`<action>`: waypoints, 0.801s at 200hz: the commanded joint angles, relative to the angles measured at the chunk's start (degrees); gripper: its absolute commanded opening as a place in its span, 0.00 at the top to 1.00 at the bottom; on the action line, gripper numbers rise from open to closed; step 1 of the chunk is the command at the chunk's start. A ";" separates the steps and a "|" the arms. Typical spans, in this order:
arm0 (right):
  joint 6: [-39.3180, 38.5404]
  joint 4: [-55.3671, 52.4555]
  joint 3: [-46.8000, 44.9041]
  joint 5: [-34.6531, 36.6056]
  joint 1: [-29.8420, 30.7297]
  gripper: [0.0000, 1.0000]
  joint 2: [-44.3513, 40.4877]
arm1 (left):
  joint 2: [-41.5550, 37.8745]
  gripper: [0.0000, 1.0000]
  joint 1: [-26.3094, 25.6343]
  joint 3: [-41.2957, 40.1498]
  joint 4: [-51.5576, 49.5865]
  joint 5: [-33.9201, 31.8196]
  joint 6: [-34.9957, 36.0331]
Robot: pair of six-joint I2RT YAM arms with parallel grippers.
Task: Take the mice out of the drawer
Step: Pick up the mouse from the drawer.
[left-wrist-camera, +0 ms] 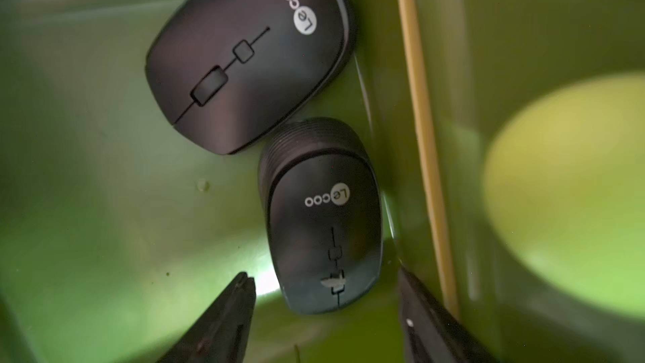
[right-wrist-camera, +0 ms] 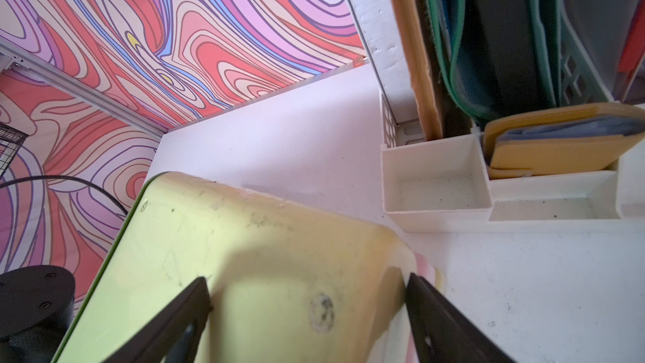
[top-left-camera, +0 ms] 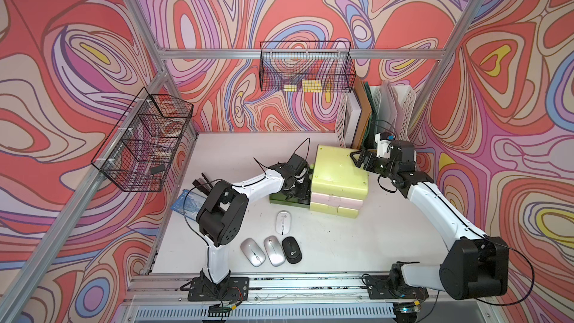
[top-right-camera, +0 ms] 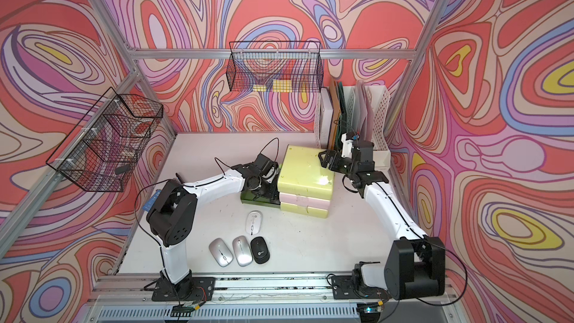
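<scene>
1. Both top views: four mice lie out on the bench (top-left-camera: 357, 243).
   - They are a white mouse (top-left-camera: 283, 222), a silver mouse (top-left-camera: 252, 252), a second silver mouse (top-left-camera: 274, 250) and a black mouse (top-left-camera: 291, 250).
   - The white one's long axis runs front to back.
   - The other three lie side by side nearer the front edge, with their axes roughly parallel and slightly tilted. The black one's logo end faces that edge.
   - The green drawer (top-left-camera: 276, 199) stands pulled out of the drawer unit (top-left-camera: 340, 169).
2. Left wrist: two mice are in the drawer, so the judgement is four out, two to go.
   - The near black mouse (left-wrist-camera: 323, 218) lies along the drawer wall, wheel end toward the left end effector (left-wrist-camera: 324, 286).
   - The jaws stand apart astride that end, with a gap on each side and nothing held.
   - The far black mouse (left-wrist-camera: 247, 54), just beside it, lies askew with its logo end at the wall.
3. Right wrist: the right end effector (right-wrist-camera: 309, 288) is wide and empty over the unit's top. Whether it touches the top cannot be told. No mice show here.
</scene>
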 commanded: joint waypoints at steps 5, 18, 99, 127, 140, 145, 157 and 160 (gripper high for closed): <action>-2.43 -13.34 -3.88 2.57 0.34 0.09 4.05 | 2.95 0.30 -1.17 0.19 3.70 -0.64 -0.68; -2.46 -13.40 -3.84 2.56 0.34 0.09 4.05 | 3.38 0.30 -1.18 -0.67 5.49 -2.01 -0.87; -2.53 -13.20 -3.83 2.47 0.29 0.09 4.38 | 5.39 0.30 -2.31 -3.21 14.91 -4.90 3.14; -2.57 -12.98 -4.01 2.39 0.34 0.09 4.52 | 6.18 0.29 -3.30 -2.79 15.09 -7.56 5.83; -2.56 -12.85 -4.01 2.24 0.29 0.09 4.53 | 6.52 0.29 -3.63 -2.87 15.71 -8.60 6.59; -2.58 -12.89 -4.01 2.19 0.34 0.09 4.59 | 6.65 0.28 -3.72 -2.87 15.90 -8.88 6.73; -2.59 -12.78 -4.07 2.03 0.34 0.09 4.61 | 6.92 0.28 -3.88 -3.22 17.07 -9.96 6.75; -2.53 -12.76 -4.04 1.89 0.36 0.09 4.64 | 6.97 0.28 -3.94 -3.18 17.21 -10.09 6.79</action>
